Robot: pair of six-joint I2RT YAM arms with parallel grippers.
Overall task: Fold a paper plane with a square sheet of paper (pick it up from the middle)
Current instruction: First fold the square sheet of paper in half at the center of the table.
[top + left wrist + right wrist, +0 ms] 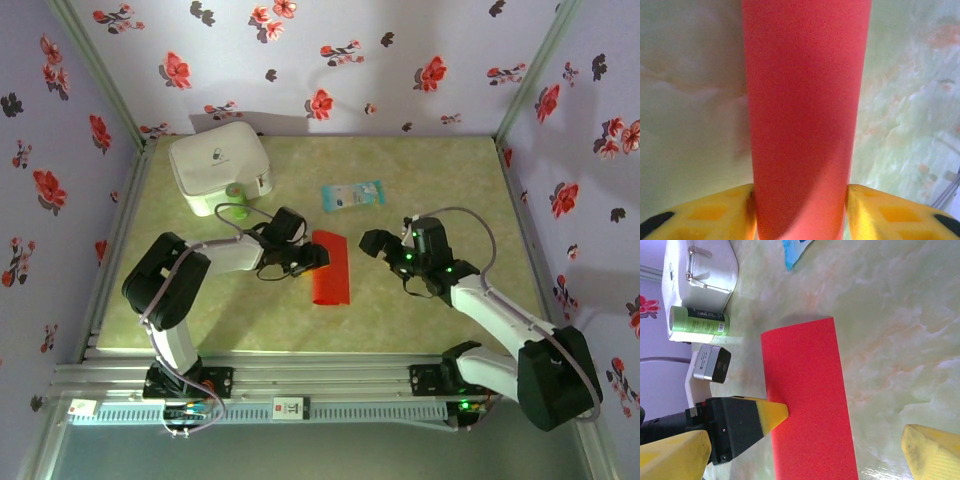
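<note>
Left gripper [318,257] straddles your folded red sheet [333,275] at its nine o'clock edge, grip unclear, likely creasing it; right gripper [375,243] waits agape at three o'clock.

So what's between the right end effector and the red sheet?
Nothing: the top view shows bare table between the right end effector and the red sheet.
</note>
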